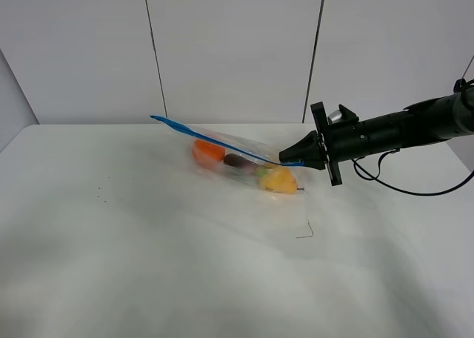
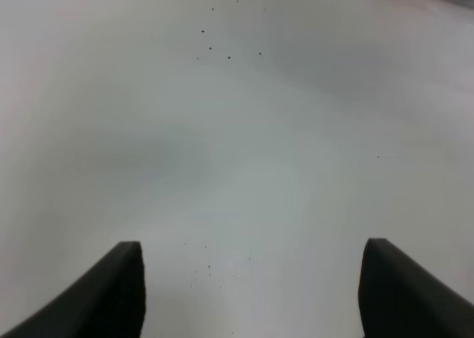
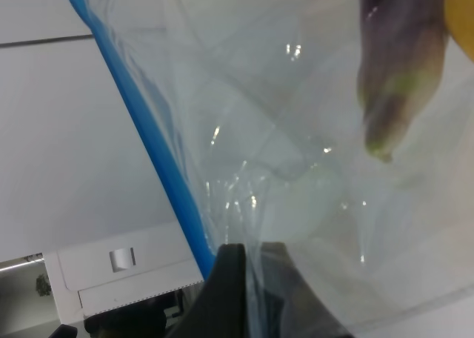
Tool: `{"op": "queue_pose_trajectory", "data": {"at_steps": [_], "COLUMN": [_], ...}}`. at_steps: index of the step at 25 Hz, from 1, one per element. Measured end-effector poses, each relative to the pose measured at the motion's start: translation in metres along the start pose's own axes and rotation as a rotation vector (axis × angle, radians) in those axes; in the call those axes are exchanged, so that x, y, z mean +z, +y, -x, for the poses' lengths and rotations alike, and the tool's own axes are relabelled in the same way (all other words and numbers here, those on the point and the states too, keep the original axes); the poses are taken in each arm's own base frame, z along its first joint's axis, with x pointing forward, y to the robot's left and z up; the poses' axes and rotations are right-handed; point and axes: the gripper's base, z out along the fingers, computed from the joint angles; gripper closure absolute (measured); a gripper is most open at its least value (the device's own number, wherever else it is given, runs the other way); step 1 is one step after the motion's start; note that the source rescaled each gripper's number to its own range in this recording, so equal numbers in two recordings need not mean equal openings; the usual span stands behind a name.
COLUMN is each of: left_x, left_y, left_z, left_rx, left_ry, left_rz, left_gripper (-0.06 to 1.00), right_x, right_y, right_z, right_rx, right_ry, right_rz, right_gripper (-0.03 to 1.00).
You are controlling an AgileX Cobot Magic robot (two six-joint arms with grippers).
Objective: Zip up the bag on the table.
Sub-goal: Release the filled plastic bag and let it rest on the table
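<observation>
The clear bag (image 1: 244, 164) lies tilted on the white table (image 1: 148, 264), its blue zipper strip (image 1: 215, 144) raised from far left down to the right. An orange, a purple eggplant and a yellow pear show through it. My right gripper (image 1: 284, 158) is shut on the right end of the zipper strip. In the right wrist view the strip (image 3: 152, 156) runs into the shut gripper (image 3: 248, 279) with crinkly plastic beside it. My left gripper (image 2: 252, 290) is open and empty over bare table; it is not visible in the exterior view.
The right arm (image 1: 400, 130) reaches in from the right edge with a black cable hanging below it. Panelled white walls stand behind the table. A few dark specks (image 1: 98, 198) mark the tabletop at the left.
</observation>
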Motion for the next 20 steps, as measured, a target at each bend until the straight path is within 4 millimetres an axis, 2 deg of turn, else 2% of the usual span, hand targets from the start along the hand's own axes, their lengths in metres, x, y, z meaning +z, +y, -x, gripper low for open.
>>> {"op": "queue_pose_trajectory", "data": {"at_steps": [9, 11, 12, 13, 15, 17, 18, 20], "left_x": [0.0, 0.0, 0.0, 0.0, 0.0, 0.0, 0.0, 0.0], "left_y": [0.0, 0.0, 0.0, 0.0, 0.0, 0.0, 0.0, 0.0], "left_z": [0.0, 0.0, 0.0, 0.0, 0.0, 0.0, 0.0, 0.0], "left_rx": [0.0, 0.0, 0.0, 0.0, 0.0, 0.0, 0.0, 0.0], "left_ry": [0.0, 0.0, 0.0, 0.0, 0.0, 0.0, 0.0, 0.0], "left_rz": [0.0, 0.0, 0.0, 0.0, 0.0, 0.0, 0.0, 0.0], "left_gripper": [0.14, 0.14, 0.14, 0.14, 0.14, 0.14, 0.14, 0.14], "right_x": [0.0, 0.0, 0.0, 0.0, -0.001, -0.005, -0.008, -0.019], "right_y": [0.0, -0.002, -0.003, -0.004, -0.007, -0.004, -0.001, 0.006], "right_z": [0.0, -0.001, -0.002, -0.004, -0.006, -0.001, 0.004, 0.015], "right_rx": [-0.001, -0.005, -0.008, -0.009, -0.012, -0.045, -0.068, -0.115], "right_ry": [0.003, 0.016, 0.027, 0.04, 0.07, 0.096, 0.107, 0.128], "right_rz": [-0.003, -0.018, -0.031, -0.047, -0.085, -0.14, -0.182, -0.301], "right_gripper": [0.97, 0.9, 0.84, 0.71, 0.37, 0.12, 0.06, 0.0]}}
